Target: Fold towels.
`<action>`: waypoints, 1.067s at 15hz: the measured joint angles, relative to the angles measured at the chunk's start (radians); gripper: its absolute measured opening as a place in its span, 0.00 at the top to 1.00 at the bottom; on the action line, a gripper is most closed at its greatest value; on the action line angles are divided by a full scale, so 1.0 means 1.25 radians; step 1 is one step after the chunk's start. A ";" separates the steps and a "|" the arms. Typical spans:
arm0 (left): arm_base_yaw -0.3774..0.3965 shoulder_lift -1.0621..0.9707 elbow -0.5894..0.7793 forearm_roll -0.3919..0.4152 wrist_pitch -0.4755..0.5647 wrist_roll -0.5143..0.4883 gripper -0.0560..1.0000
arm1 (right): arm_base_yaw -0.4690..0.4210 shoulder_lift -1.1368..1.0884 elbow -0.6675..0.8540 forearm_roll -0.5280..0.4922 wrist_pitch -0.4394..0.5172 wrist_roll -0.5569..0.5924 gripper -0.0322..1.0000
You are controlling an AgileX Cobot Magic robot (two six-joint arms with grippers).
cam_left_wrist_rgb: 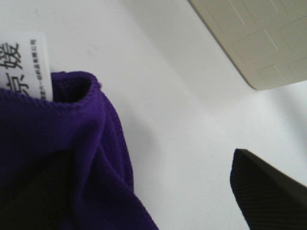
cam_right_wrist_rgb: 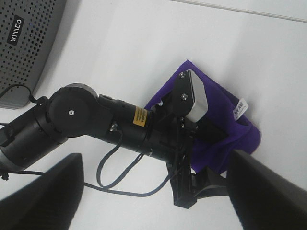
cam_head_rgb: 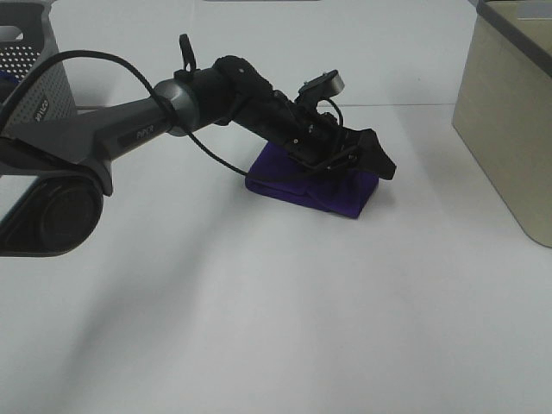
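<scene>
A purple towel (cam_head_rgb: 321,188) lies folded in a small bundle on the white table, at the centre of the exterior view. My left gripper (cam_head_rgb: 373,161) reaches across onto its right end. In the left wrist view the jaws of the left gripper (cam_left_wrist_rgb: 148,163) stand wide apart: one finger (cam_left_wrist_rgb: 33,196) is against the towel's (cam_left_wrist_rgb: 62,139) fold, the other finger (cam_left_wrist_rgb: 268,191) is over bare table. A white label (cam_left_wrist_rgb: 24,62) sticks out of the towel. My right gripper (cam_right_wrist_rgb: 153,160) is open and empty, high above the towel (cam_right_wrist_rgb: 225,120) and the left arm (cam_right_wrist_rgb: 96,120).
A grey perforated basket (cam_head_rgb: 26,56) stands at the back left and also shows in the right wrist view (cam_right_wrist_rgb: 29,38). A beige box (cam_head_rgb: 509,112) stands at the right edge, close to the towel's right side (cam_left_wrist_rgb: 259,38).
</scene>
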 joint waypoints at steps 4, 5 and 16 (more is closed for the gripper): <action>0.016 -0.021 -0.136 0.014 0.148 0.010 0.18 | 0.000 -0.010 0.000 0.000 0.000 0.000 0.20; 0.030 -0.022 -0.178 0.058 0.194 -0.014 0.18 | 0.000 -0.018 0.000 0.000 0.001 0.000 0.20; 0.166 -0.158 -0.340 0.749 0.238 -0.446 0.18 | 0.000 -0.139 0.000 -0.163 0.002 0.114 0.20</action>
